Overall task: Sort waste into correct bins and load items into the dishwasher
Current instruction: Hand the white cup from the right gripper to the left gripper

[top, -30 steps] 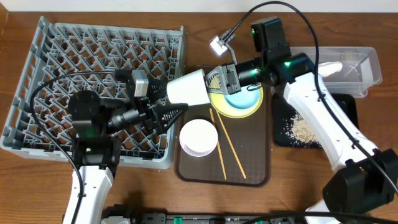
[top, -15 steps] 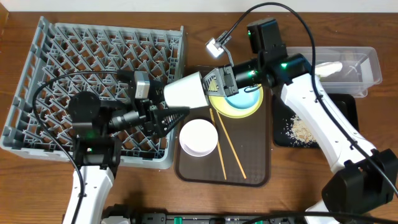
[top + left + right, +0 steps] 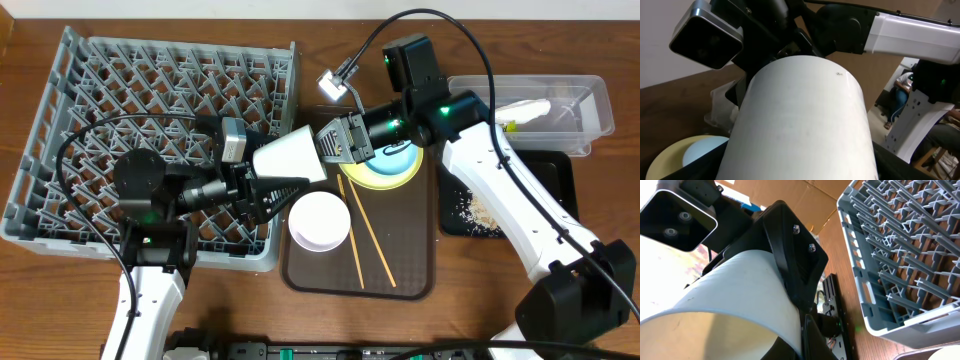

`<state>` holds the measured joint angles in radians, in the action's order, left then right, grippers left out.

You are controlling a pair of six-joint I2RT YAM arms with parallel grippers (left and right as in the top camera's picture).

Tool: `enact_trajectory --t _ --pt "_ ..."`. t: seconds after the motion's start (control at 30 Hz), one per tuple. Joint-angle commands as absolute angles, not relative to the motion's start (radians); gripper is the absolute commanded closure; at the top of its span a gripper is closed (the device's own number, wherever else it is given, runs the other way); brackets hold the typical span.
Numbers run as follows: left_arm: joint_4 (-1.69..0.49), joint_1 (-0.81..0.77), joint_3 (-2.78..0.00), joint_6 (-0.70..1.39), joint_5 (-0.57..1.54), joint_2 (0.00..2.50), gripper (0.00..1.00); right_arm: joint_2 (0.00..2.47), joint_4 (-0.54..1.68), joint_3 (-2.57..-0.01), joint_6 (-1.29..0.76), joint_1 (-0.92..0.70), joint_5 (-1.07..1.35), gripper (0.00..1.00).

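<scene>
Overhead, the small white cup [image 3: 292, 152] is being held in the air on its side, over the strip where the right edge of the grey dish rack [image 3: 120, 90] is meeting the brown tray [image 3: 400, 265]. Its mouth is being turned toward the right hand [image 3: 328, 150], whose fingers are being pressed together on the rim, so the cup is being pinched by its wall. The right arm is being stretched from the near right corner of the counter [image 3: 470, 320] toward the far side. It is then being bent sharply left at the elbow, with the wrist reaching over the yellow plate [image 3: 385, 178] and the light blue bowl [image 3: 398, 160] sitting on it. The left arm is being raised from the near left edge, folded above the rack and pointed right toward the cup. The left hand [image 3: 283, 172] is being spread wide, one finger on either side of the cup's closed end; whether the fingers are touching it cannot be told. From the left wrist, the cup [image 3: 800, 125] is filling the space between the fingers. From the right wrist, the cup [image 3: 725, 295] is being seen with a black finger of the left hand lying along its wall. On the tray, the white bowl [image 3: 319, 221] and two chopsticks [image 3: 365, 235] are lying near the plate.
</scene>
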<state>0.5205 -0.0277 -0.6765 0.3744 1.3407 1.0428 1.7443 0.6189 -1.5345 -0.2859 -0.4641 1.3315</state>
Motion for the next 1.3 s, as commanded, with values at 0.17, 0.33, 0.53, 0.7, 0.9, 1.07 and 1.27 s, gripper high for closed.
enact_trajectory --t 0.17,0.33,0.53,0.7,0.9,1.07,1.27 --pt "0.533 -0.020 -0.696 0.376 1.350 1.034 0.21 1.747 0.629 -1.537 -0.295 -0.471 1.348 0.99" --pt "0.533 0.019 -0.696 0.377 1.351 1.034 0.21 1.747 0.637 -1.537 -0.295 -0.456 1.347 0.99" --pt "0.533 0.036 -0.696 0.377 1.351 1.034 0.20 1.747 0.643 -1.537 -0.295 -0.445 1.347 0.99" --pt "0.533 0.036 -0.696 0.377 1.351 1.034 0.20 1.747 0.643 -1.537 -0.295 -0.445 1.347 0.99" --pt "0.533 0.036 -0.696 0.380 1.354 1.034 0.22 1.747 0.643 -1.537 -0.295 -0.445 1.347 0.99" --pt "0.529 0.036 -0.696 0.379 1.354 1.034 0.27 1.747 0.642 -1.537 -0.295 -0.445 1.347 0.94" --pt "0.493 0.036 -0.696 0.379 1.354 1.040 0.32 1.747 0.641 -1.537 -0.295 -0.445 1.347 0.90"
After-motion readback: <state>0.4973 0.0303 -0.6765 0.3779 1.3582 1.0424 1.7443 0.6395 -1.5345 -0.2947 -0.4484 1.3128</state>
